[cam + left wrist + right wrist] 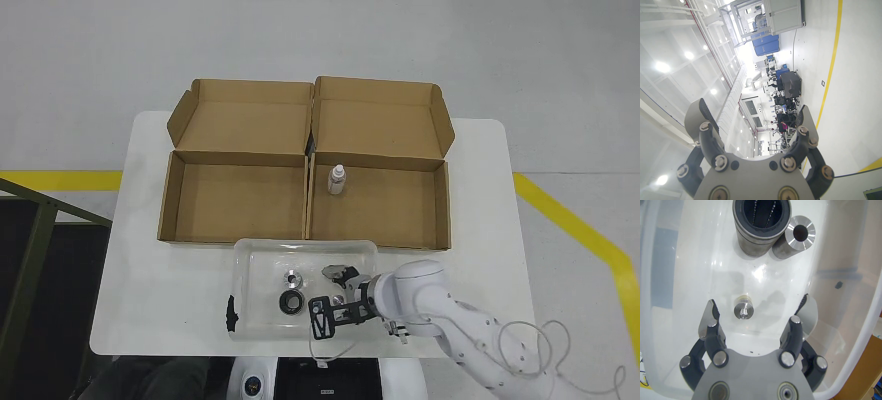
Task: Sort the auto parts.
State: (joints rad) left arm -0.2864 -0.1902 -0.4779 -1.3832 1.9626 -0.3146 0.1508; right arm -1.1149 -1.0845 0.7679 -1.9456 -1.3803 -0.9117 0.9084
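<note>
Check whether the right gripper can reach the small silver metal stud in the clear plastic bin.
Probably yes: the right gripper hangs open over the clear plastic bin, the small silver metal stud lies uncovered ahead of it, the two larger cylinders stand apart.

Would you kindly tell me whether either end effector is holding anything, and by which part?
Nothing is held. Right end effector: open by a small metal part in the bin. Left end effector: open, empty.

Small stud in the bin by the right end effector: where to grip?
Grip the stud across its round body, from straight above: it seems upright, nub up, clear of the bearing and sleeve, framed by the open right end effector.
</note>
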